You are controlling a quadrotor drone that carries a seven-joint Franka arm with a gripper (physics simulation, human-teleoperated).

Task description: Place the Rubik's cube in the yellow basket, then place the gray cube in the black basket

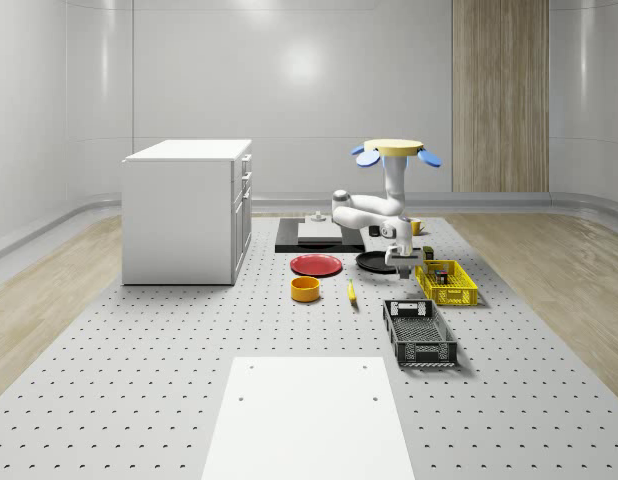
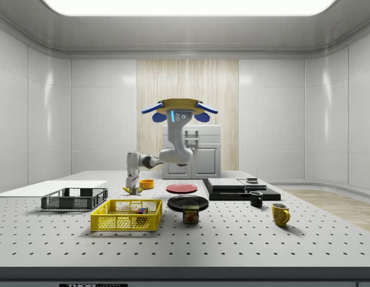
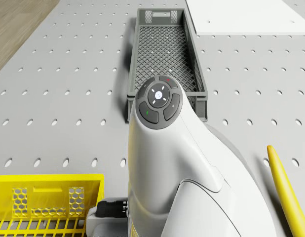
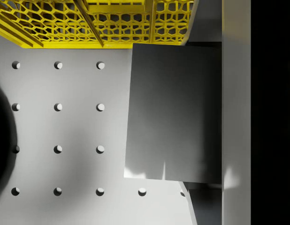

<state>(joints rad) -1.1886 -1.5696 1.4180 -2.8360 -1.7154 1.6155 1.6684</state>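
The drone (image 1: 394, 150) hovers above the table's far half, its white arm reaching down. The gripper (image 1: 402, 266) hangs low over the table, just beside the far end of the yellow basket (image 1: 459, 296); the side view places the gripper (image 2: 132, 190) behind the yellow basket (image 2: 113, 224). In the wrist view the gray cube (image 4: 173, 112) sits directly under the gripper, touching a light part of it, a little off the yellow basket (image 4: 88, 28). The Rubik's cube (image 2: 140, 210) lies inside the yellow basket. The black basket (image 1: 401, 340) stands nearer the front, past the yellow one.
Near the gripper lie a black round plate (image 1: 374, 262), a red plate (image 1: 316, 265), an orange bowl (image 1: 305, 289) and a banana (image 1: 351, 292). A white cabinet (image 1: 189, 210) stands at the whole-scene view's left. A can (image 2: 191, 215) and two mugs (image 2: 281, 214) sit nearby.
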